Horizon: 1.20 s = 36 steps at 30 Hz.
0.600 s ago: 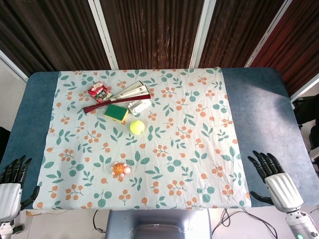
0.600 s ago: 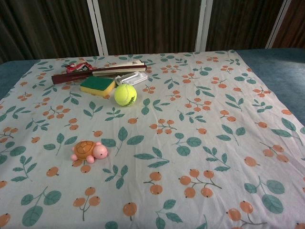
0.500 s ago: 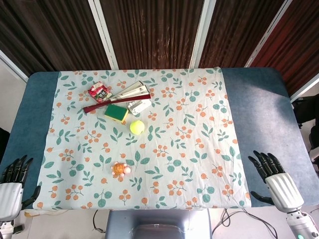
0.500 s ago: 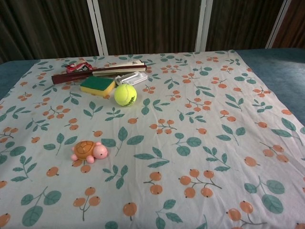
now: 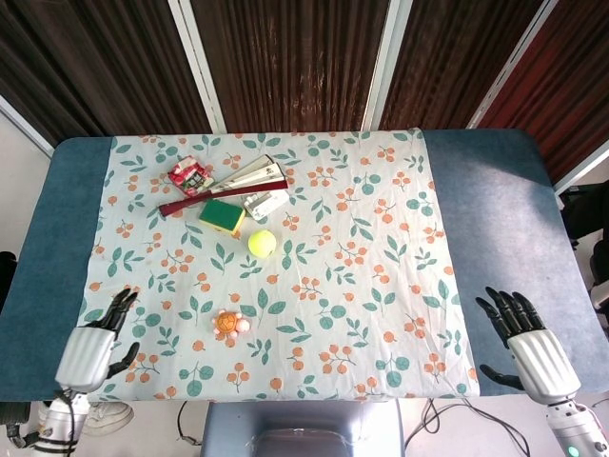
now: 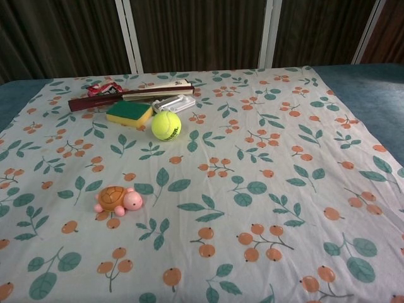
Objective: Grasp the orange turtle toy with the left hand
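Observation:
The orange turtle toy [image 5: 228, 324] [image 6: 118, 199], brown-shelled with a pink head and feet, lies on the patterned cloth near the table's front, left of centre. My left hand [image 5: 95, 345] is over the cloth's front left corner, well to the left of the turtle, fingers apart and holding nothing. My right hand [image 5: 529, 347] hovers at the front right over the blue table surface, fingers spread and empty. Neither hand shows in the chest view.
A yellow tennis ball [image 5: 262, 244] [image 6: 166, 125] sits behind the turtle. Further back lie a green and yellow sponge [image 5: 222, 216], a white clip [image 5: 265, 204], a dark red stick [image 5: 204, 199], a fan [image 5: 249, 174] and a red packet [image 5: 191, 175]. The floral cloth [image 5: 362, 286] covers the blue table [image 5: 495, 190].
My left hand has moved right and forward from the table's far left edge onto the cloth's front left corner, closer to the turtle. The right hand has barely moved.

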Tool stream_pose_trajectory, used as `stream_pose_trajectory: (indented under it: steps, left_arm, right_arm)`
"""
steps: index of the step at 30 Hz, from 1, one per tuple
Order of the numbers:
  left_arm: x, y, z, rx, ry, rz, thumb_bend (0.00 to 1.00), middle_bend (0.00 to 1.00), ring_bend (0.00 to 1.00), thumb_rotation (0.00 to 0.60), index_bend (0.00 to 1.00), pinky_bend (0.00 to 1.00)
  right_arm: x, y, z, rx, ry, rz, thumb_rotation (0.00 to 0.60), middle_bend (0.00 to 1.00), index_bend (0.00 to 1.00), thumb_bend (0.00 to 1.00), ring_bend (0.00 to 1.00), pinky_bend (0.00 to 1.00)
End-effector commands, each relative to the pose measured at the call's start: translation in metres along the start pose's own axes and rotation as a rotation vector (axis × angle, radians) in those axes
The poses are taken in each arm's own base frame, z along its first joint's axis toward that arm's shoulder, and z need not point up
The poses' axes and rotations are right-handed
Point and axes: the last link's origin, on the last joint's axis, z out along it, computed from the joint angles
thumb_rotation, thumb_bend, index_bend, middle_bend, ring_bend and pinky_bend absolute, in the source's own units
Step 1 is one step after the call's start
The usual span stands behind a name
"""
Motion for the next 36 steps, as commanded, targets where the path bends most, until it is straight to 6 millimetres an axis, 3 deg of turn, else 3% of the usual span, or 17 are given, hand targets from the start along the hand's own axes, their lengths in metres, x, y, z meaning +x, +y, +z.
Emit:
stream_pose_trajectory:
  steps: [1,7,15,20,31,34,36]
  left_arm:
    - [-0.035,0.029,0.032,-0.089,-0.068,0.054,0.36,0.12,0.85,0.600,0.07,0.99]
    - [-0.052,0.057,0.052,-0.145,-0.104,0.068,0.36,0.12,0.89,0.600,0.08,1.00]
    - [-0.067,0.082,0.059,-0.195,-0.137,0.092,0.36,0.23,0.92,0.600,0.22,1.00]
    - [-0.074,0.087,0.064,-0.189,-0.113,0.135,0.36,0.29,0.92,0.600,0.30,1.00]
    - [-0.087,0.098,0.069,-0.213,-0.130,0.146,0.35,0.32,0.93,0.600,0.36,1.00]
    - [-0.087,0.101,0.071,-0.215,-0.105,0.153,0.36,0.41,0.95,0.600,0.44,1.00]
    - [-0.088,0.103,0.072,-0.211,-0.074,0.158,0.37,0.56,0.99,0.600,0.59,1.00]
  right_arm:
    - [0.001,0.001,0.000,-0.005,0.001,0.001,0.600,0.00,0.00,0.08,0.00,0.00]
    - [0.004,0.004,0.000,-0.018,0.009,0.007,0.600,0.00,0.00,0.08,0.00,0.00]
    - [0.009,0.006,-0.003,-0.026,0.022,0.017,0.600,0.00,0.00,0.08,0.00,0.00]
    - [0.011,0.006,-0.004,-0.027,0.023,0.022,0.600,0.00,0.00,0.08,0.00,0.00]
    - [0.014,0.009,-0.006,-0.040,0.024,0.029,0.600,0.00,0.00,0.08,0.00,0.00]
    - [0.014,0.009,-0.007,-0.040,0.025,0.030,0.600,0.00,0.00,0.08,0.00,0.00]
    - [0.015,0.009,-0.007,-0.041,0.027,0.031,0.600,0.00,0.00,0.08,0.00,0.00]
